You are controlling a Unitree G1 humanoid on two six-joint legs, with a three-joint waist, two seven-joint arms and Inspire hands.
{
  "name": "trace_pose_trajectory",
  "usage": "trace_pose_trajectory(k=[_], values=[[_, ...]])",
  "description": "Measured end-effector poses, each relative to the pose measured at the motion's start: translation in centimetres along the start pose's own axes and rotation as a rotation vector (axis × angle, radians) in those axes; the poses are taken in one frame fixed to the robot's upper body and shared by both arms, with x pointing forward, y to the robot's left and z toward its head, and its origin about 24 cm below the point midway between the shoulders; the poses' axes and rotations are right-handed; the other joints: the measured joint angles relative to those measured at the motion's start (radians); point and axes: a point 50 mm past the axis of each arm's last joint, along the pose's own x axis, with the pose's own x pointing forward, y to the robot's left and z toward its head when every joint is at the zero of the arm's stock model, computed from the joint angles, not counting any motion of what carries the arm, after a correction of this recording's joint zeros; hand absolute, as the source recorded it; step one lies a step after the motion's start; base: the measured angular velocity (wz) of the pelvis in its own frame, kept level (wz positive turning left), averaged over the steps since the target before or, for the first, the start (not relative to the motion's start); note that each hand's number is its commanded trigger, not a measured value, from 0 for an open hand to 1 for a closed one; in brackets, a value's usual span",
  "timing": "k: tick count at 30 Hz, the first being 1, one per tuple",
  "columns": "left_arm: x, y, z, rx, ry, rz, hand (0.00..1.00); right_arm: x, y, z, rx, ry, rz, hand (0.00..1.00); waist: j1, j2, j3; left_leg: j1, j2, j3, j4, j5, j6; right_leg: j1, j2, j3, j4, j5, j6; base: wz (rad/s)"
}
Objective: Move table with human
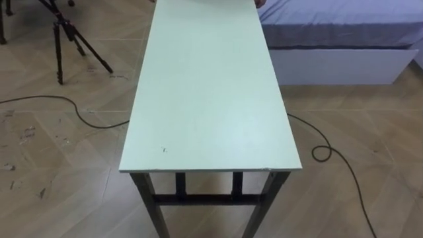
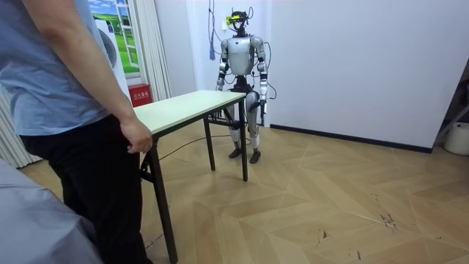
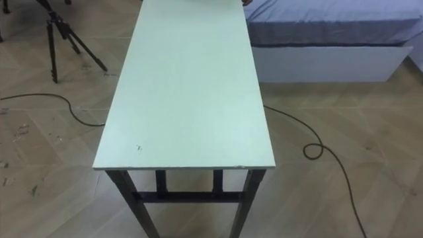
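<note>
A long table (image 1: 211,99) with a pale green top and black legs runs straight away from me, its near short edge just below me. In the room view I stand upright at one end of the table (image 2: 183,106), a short step back from it. Both arms hang down: my left hand (image 2: 262,105) by my hip and my right hand (image 2: 220,89) near the table's corner, neither touching it. A person (image 2: 66,88) stands at the opposite end, one hand (image 2: 137,137) curled on the tabletop's edge; a bit of that hand (image 1: 259,3) shows at the far corner.
A bed (image 1: 337,33) with a grey cover and white base lies close along the table's far right. A black tripod (image 1: 66,33) stands at the far left. Dark cables (image 1: 324,152) snake over the wood floor on both sides. A white wall is behind me.
</note>
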Motion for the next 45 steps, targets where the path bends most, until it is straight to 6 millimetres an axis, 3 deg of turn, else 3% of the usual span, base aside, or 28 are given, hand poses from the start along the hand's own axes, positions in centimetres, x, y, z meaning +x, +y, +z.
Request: trace_pose_trajectory(k=[5, 15, 23, 35, 45], values=[[-1.4, -2.6, 1.6, -0.078, -0.129, -0.224, 0.0, -1.5, 2.4, 1.7, -0.015, -0.161, 0.206, 0.0, 0.003, 0.006, -0.0014, -0.013, -0.002, 0.002, 0.001, 0.0, 0.0, -0.009, -0.002, -0.02, 0.001, 0.0, 0.0, 0.05], [-4.7, -8.4, 3.1, -0.429, -0.203, -0.625, 0.0, -3.8, 8.3, 1.4, 0.072, -0.227, 0.578, 0.0, 0.0, 0.01, 0.0012, -0.015, -0.005, -0.001, 0.014, 0.0, 0.0, -0.006, -0.005, -0.018, 0.004, -0.003, 0.005, 0.02], [-6.8, -11.0, 4.2, -0.535, -0.193, -0.833, 0.0, -4.6, 10.2, 1.2, 0.089, -0.204, 0.694, 0.0, -0.006, 0.008, -0.0004, -0.024, -0.007, -0.007, 0.016, 0.001, 0.002, -0.019, -0.007, -0.016, 0.02, -0.003, 0.005, 0.0], [-7.1, -11.4, 5.9, -0.599, -0.187, -0.896, 0.0, -5.1, 10.9, 3.1, 0.03, -0.229, 0.743, 0.0, -0.035, 0.014, 0.0002, -0.018, -0.01, -0.008, 0.016, 0.002, 0.004, -0.012, -0.01, -0.022, 0.02, -0.003, 0.005, 0.01], [-6.8, -11.9, 8.2, -0.593, -0.221, -0.919, 0.0, -5.0, 11.5, 5.1, 0.016, -0.265, 0.761, 0.0, -0.027, 0.019, 0.0062, 0.002, -0.009, -0.001, 0.008, 0.002, 0.004, 0.0, -0.009, -0.016, 0.02, -0.003, 0.005, -0.01]])
